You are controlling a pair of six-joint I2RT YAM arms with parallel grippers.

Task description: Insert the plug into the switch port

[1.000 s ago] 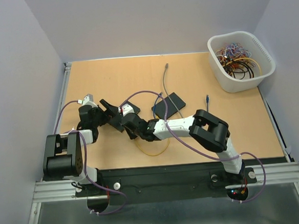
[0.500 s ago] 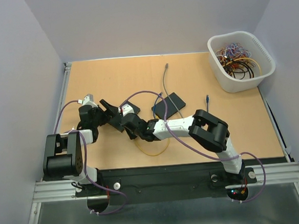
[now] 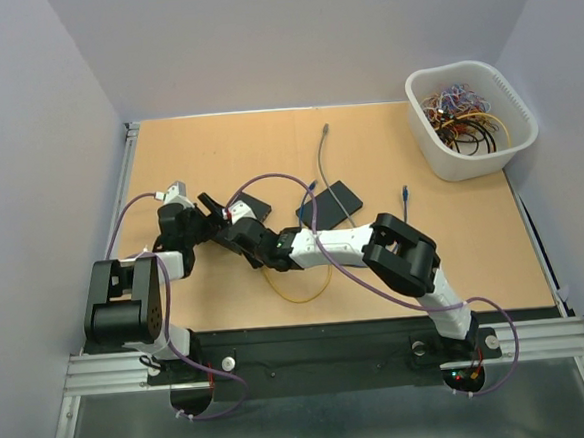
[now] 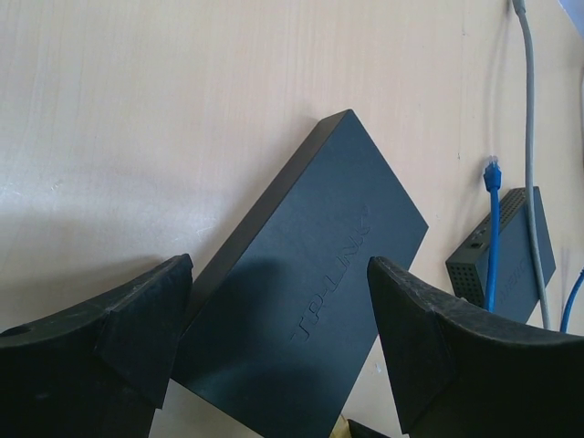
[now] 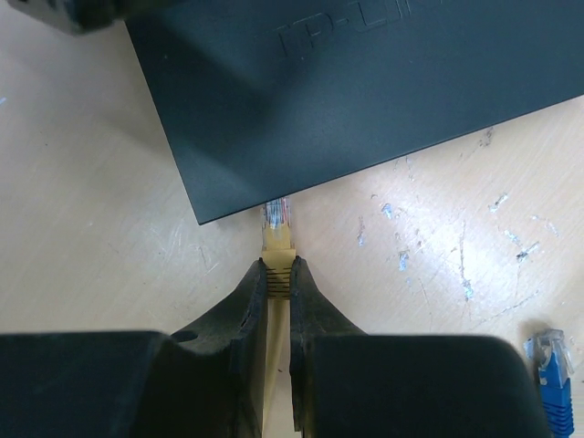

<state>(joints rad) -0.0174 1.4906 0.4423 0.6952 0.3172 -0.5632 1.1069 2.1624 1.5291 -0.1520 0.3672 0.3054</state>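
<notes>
Well, bin [image 3: 446,158] holds seemingly tangled cables [image 3: 462,115]; right pincer [image 5: 277,267] grips plug [image 5: 276,228].

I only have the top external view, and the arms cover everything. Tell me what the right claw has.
Observer: The right claw is shut on the yellow cable, just behind its clear plug.
Operator: Give me the plug against the switch.
Observer: The plug's tip meets the near edge of the black switch. Whether it has entered a port is hidden.
Operator: Now report the left claw.
Observer: The left claw is open, with one finger on each side of the switch, which lies flat with embossed lettering on top.
</notes>
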